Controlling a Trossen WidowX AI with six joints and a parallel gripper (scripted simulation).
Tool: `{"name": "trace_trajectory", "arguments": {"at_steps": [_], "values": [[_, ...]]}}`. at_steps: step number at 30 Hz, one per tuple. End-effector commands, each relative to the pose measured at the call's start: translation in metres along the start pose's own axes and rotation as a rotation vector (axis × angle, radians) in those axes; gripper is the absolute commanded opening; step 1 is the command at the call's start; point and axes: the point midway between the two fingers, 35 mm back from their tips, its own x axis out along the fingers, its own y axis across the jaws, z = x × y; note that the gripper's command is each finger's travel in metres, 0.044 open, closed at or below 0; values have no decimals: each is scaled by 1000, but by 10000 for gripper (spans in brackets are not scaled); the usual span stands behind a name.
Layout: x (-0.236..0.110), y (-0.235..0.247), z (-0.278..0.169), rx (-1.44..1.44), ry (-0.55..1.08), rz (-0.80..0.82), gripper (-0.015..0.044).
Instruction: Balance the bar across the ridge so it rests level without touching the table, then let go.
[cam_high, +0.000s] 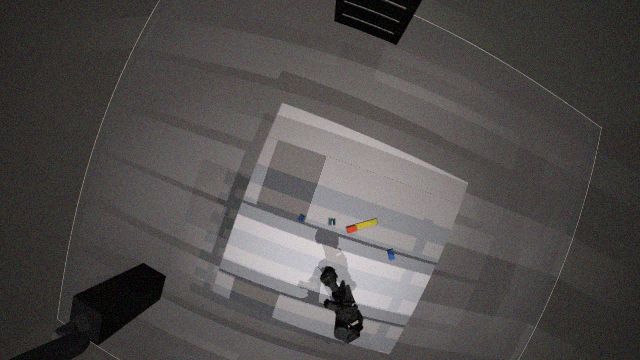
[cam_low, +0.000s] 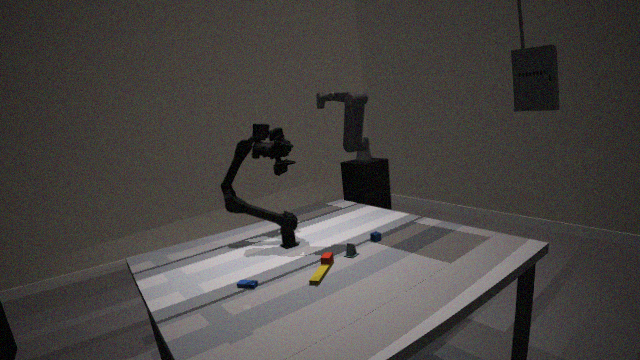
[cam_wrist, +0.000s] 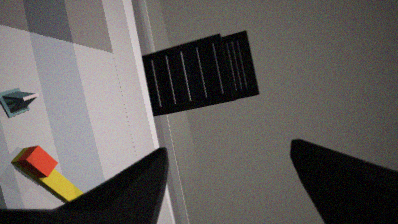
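Lying flat on table (cam_low: 450, 300), bar (cam_low: 321, 270) red end toward ridge (cam_low: 351, 250).

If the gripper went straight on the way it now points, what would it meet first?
Probably nothing on the table: between the open gripper fingers the wrist view shows floor beyond the table edge, with the yellow bar off to one side. Depth is unclear.

Yellow flat bar with a red block end (cam_wrist: 47, 172) lies on the grey striped table (cam_wrist: 95, 100); a teal, seemingly wedge-shaped ridge (cam_wrist: 17, 101) sits apart beyond the bar's red end.
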Motion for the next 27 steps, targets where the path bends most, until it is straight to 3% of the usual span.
{"name": "trace_trajectory", "arguments": {"at_steps": [1, 27], "values": [[9, 0, 9, 54, 29, 37, 315], [99, 23, 30, 491, 357, 254, 315]]}}
